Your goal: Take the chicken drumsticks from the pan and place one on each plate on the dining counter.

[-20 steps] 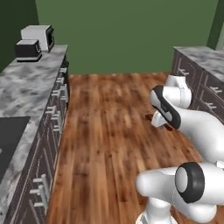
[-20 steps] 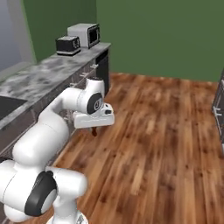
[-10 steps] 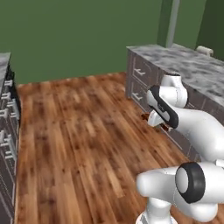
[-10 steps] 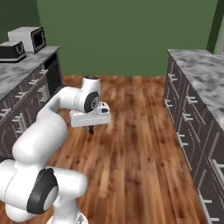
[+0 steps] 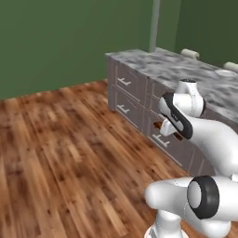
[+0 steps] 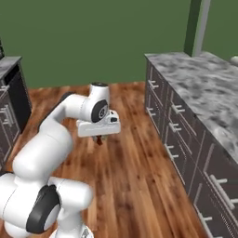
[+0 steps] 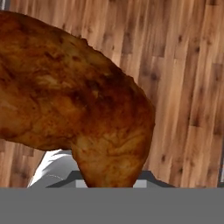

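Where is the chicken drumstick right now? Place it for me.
The chicken drumstick is in the gripper, carried above the wooden floor. In the right base view it hangs left of the marbled dining counter; the hand view shows it close up.

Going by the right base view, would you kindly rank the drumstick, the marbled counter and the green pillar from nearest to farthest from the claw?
1. Drumstick: held at the claw itself, hanging under the hand above the wood floor.
2. Marbled counter: off to the right of the view, above the grey drawers.
3. Green pillar: at the counter's far end, upper right, by the green wall.
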